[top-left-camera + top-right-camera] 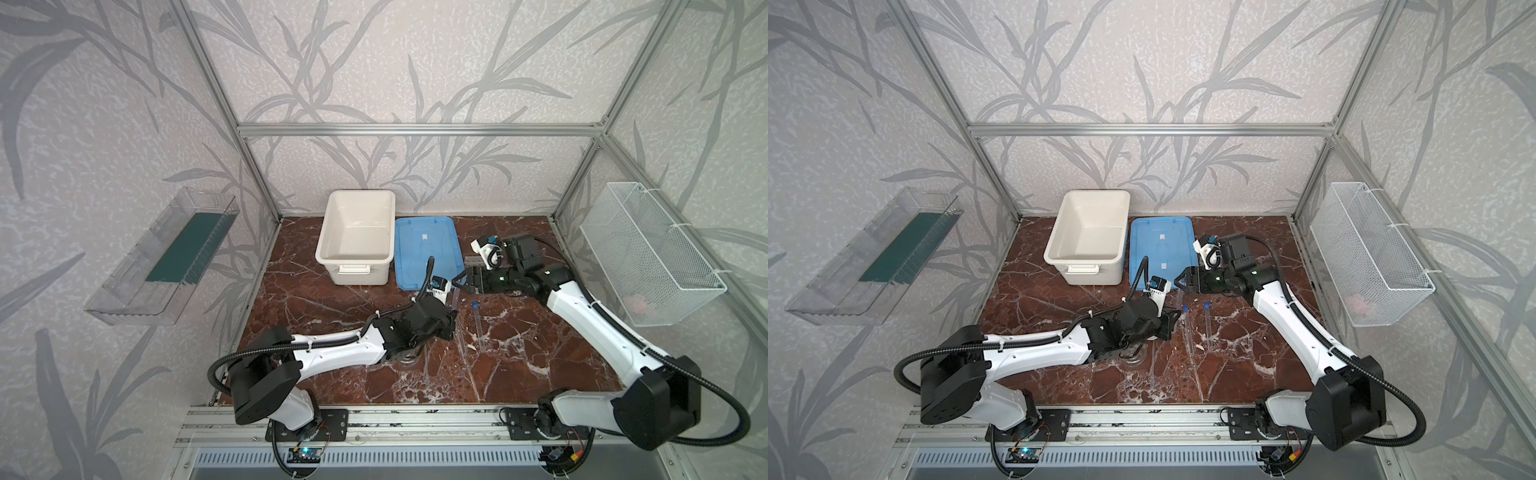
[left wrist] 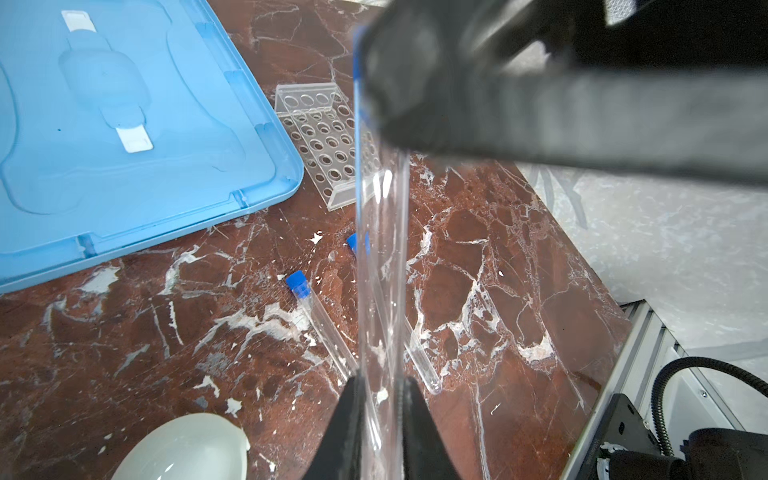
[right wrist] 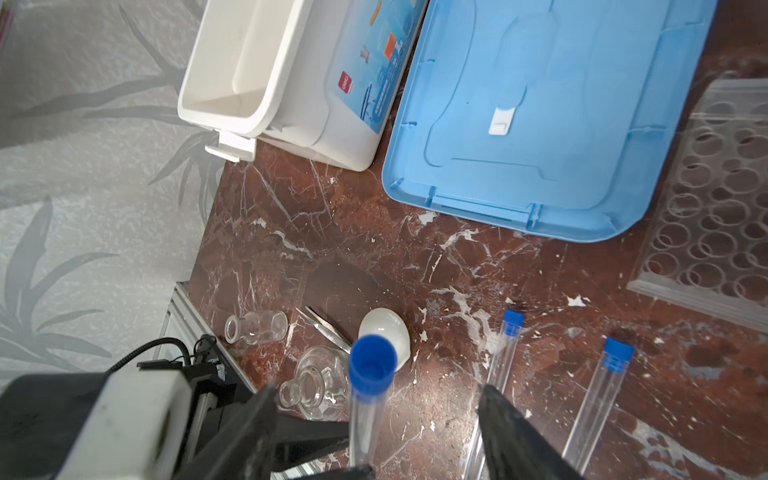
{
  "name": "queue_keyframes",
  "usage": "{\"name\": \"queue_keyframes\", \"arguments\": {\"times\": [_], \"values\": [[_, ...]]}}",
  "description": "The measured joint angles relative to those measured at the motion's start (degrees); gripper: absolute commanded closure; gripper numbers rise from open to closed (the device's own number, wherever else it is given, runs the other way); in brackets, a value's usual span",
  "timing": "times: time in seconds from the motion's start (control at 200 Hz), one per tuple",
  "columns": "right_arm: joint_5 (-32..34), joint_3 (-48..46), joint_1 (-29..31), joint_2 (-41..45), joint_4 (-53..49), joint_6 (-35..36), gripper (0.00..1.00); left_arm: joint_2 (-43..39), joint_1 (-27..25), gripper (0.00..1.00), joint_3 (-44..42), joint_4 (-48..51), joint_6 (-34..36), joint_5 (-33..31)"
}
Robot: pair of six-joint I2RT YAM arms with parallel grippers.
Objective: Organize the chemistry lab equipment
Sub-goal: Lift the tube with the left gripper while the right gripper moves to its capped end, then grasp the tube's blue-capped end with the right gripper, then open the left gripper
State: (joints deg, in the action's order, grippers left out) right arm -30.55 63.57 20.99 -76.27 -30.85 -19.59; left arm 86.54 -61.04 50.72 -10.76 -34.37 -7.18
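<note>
Near the centre of both top views, just below the lower right corner of the blue lid, the two arms meet. The left gripper is clamped on the lower part of the held test tube, a clear tube that rises steeply from its fingers. The right gripper reaches in from the right of the frame with its jaws apart. They straddle the tube's blue-capped top, with a gap on each side in the right wrist view.

Two loose test tubes lie flat on the marble tabletop, just below and right of that meeting point. They are nearly parallel and apart, with their blue caps pointing toward the back.

The clear grid rack stands just beside the lid's right edge, with no tube in the holes that show. In the right wrist view the white dish, the metal tweezers, a small glass bottle on its side and a glass flask cluster together. The tweezers lie between the bottle and the dish. The left arm covers most of this group in the top views.

The white tub sits open at the back centre, immediately left of the lid.
</note>
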Motion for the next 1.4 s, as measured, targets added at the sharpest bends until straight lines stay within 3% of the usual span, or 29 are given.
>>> {"name": "queue_keyframes", "arguments": {"times": [0.22,0.44,1.04,1.12,1.215,1.255,1.28,1.405], "values": [[0.72,0.0,0.44,-0.42,2.23,-1.01,0.54,-0.04,0.0,0.83,-0.81,-1.22,0.24,0.24],[0.39,-0.13,0.9,-1.14,4.2,-2.29,0.66,-0.04,0.02,0.83,-0.96,-1.7,0.26,0.24],[-1.03,-2.34,1.31,-1.33,6.1,-3.37,0.82,-0.04,0.04,0.79,-0.98,-1.75,0.13,0.28],[-1.03,-2.38,1.31,-1.33,6.23,-3.32,0.83,-0.04,0.09,0.65,-0.98,-1.75,0.13,0.33],[-0.9,-2.47,1.31,-1.33,6.19,-3.3,0.83,-0.04,0.09,0.17,-0.98,-2.14,0.0,0.57],[-0.55,-2.47,1.31,-1.33,6.19,-3.28,0.83,-0.04,0.11,0.05,-0.98,-2.38,-0.17,0.63],[-0.31,-2.47,1.31,-1.33,6.21,-3.23,0.83,-0.04,0.2,0.01,-0.98,-2.58,-0.24,0.63],[2.8,-2.47,1.36,-1.22,5.97,-2.36,0.83,-0.09,0.39,0.01,-0.66,-2.21,-1.36,0.68]]}}
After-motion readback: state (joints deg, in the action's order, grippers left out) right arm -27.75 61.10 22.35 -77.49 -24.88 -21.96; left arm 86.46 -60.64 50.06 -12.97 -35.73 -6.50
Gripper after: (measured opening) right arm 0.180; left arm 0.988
